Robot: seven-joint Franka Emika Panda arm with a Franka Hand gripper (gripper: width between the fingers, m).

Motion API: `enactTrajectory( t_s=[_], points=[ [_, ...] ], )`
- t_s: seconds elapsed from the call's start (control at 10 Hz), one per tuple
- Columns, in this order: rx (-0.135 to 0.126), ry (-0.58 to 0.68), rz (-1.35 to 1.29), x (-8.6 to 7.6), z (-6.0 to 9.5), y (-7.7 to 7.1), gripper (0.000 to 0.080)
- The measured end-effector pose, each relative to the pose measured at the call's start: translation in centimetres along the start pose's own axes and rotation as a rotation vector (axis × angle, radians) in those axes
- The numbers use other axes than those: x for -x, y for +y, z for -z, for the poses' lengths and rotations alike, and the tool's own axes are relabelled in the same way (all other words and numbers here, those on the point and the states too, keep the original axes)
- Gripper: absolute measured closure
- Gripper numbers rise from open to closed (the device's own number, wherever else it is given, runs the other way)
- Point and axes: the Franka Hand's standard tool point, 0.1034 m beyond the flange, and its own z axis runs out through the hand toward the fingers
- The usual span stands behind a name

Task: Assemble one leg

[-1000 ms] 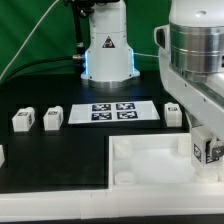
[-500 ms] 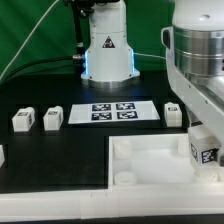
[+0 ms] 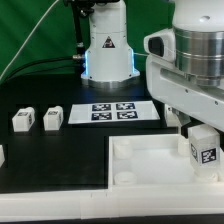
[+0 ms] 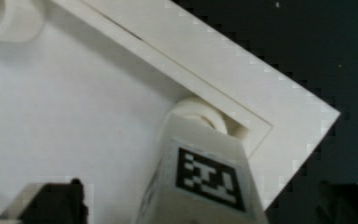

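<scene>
Black tabletop fills most of what I can see, with a green backdrop behind and the robot's white base standing at the far side. Flat on the table in front of that base lies the marker board, a thin white strip printed with black square tags.

Near the exterior view's right, a large white tray-like part with raised rims rests on the table. The leg, a small white post with a black-and-white tag on its side, stands upright at the tray-like part's near corner on that side. In the wrist view the leg sits over a round socket tucked into the corner of the tray-like part, so it looks seated there, though I cannot tell how firmly.

The gripper is directly above the leg, its bulky body blocking one of the fingers in the exterior view. In the wrist view the two dark fingertips stand wide, one on each side of the leg with clear gaps, so nothing is held.

Three more legs wait loose on the table: two side by side toward the exterior view's left, and one just beyond the marker board's right end.

My reading: the leg is placed in its corner and let go. Whether it needs further twisting or pressing is not visible.
</scene>
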Motion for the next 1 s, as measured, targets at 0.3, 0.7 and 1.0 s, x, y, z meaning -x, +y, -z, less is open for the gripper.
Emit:
enactTrajectory(
  t_s=[0.3,0.7,1.0],
  points=[
    [0.002,0.002,0.325,-0.11,0.03,0.06,0.015],
    [0.004,0.004,0.703,-0.18,0.09,0.04,0.015],
    [0.003,0.003,0.827,-0.18,0.06,0.08,0.015]
  ],
)
